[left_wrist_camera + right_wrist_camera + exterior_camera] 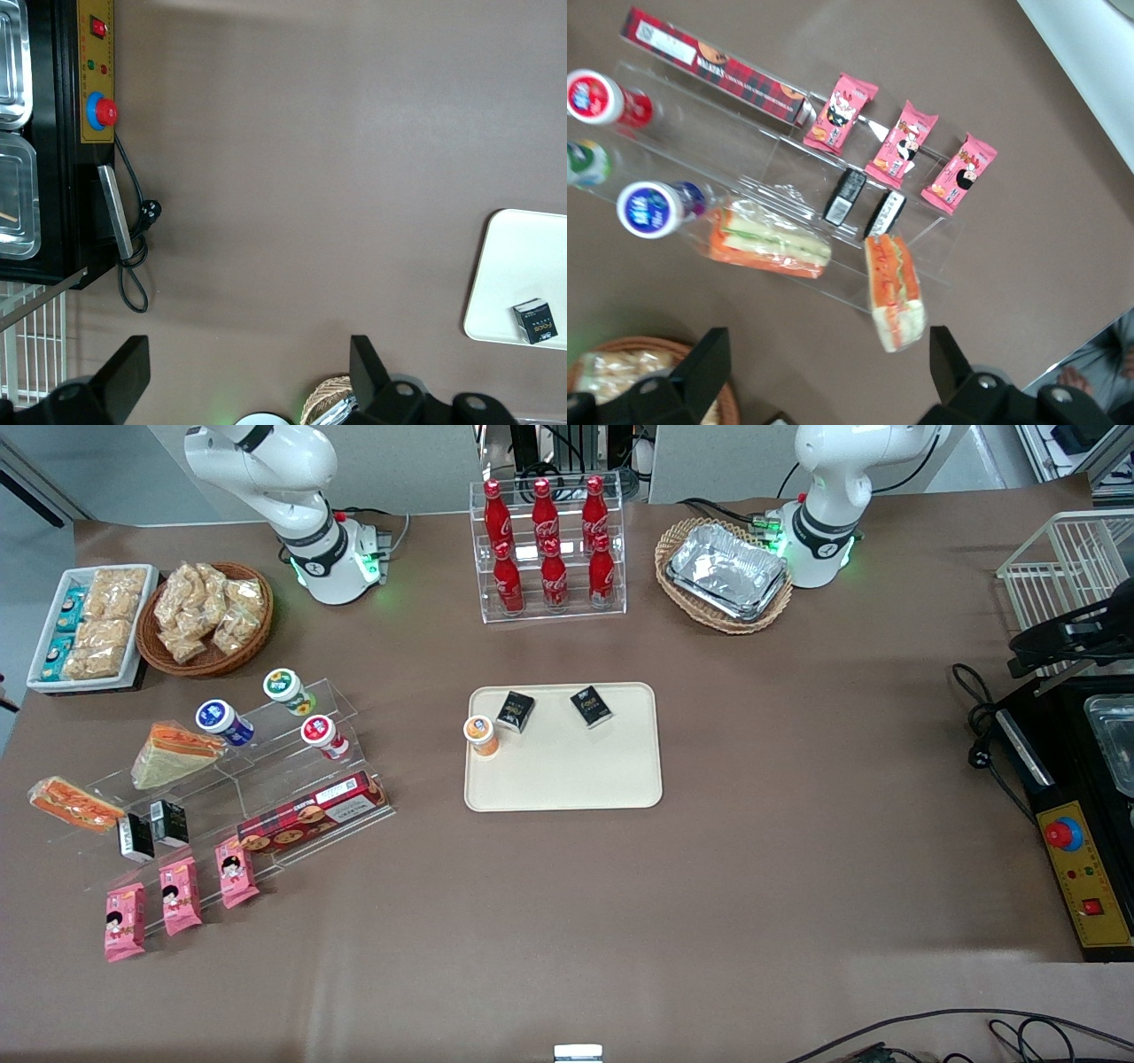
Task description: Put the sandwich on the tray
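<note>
The sandwich (75, 804), a slim wedge in clear wrap with orange-red filling, lies at the end of the clear acrylic display stand (266, 779), toward the working arm's end of the table. It also shows in the right wrist view (895, 292). The cream-beige tray (567, 779) lies mid-table and shows in the left wrist view (518, 274). It holds two small black boxes (515, 710) and an orange-lidded cup (480, 733). My right gripper (828, 372) is out of the front view. It hangs high above the sandwich, open and empty.
A bigger triangular sandwich (173, 755), capped bottles (225, 722), a red biscuit box (312, 812), black packs (151, 828) and pink packets (182, 895) sit on the stand. A wicker snack basket (206, 615), a white snack bin (89, 627) and a cola rack (549, 549) stand farther from the camera.
</note>
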`<state>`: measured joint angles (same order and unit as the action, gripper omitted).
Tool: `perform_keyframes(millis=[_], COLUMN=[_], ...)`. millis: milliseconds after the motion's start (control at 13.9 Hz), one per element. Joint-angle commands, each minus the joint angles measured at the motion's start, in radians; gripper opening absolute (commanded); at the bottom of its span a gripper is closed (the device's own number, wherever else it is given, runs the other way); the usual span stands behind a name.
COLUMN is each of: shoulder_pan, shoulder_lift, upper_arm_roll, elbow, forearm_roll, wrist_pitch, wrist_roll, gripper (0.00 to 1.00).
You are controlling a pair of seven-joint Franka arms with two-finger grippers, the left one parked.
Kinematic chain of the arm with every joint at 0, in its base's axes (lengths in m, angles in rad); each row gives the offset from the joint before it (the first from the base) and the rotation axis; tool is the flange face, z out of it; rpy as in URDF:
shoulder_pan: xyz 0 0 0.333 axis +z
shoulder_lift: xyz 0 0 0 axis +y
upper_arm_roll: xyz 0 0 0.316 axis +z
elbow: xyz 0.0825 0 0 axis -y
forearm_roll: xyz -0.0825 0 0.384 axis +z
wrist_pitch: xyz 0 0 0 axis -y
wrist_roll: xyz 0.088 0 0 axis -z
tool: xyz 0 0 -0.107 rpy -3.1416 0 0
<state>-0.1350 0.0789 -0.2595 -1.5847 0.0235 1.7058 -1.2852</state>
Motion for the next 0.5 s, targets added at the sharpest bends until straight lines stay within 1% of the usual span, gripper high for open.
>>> perform_keyframes(millis=[0,215,431], shoulder_pan=[-0.044,-0.093,-0.095], shoulder_lift=[0.039,0.093,0.136], upper_arm_roll=[-0.006,0.002,0.0], elbow=[-0.028,-0.028,-0.029], forearm_roll=[-0.007,0.009,0.016], wrist_pitch=[0.075,0.106,0.14], wrist_roll=[-0.152,-0.241,-0.33], gripper=[1.0,1.0,1.0])
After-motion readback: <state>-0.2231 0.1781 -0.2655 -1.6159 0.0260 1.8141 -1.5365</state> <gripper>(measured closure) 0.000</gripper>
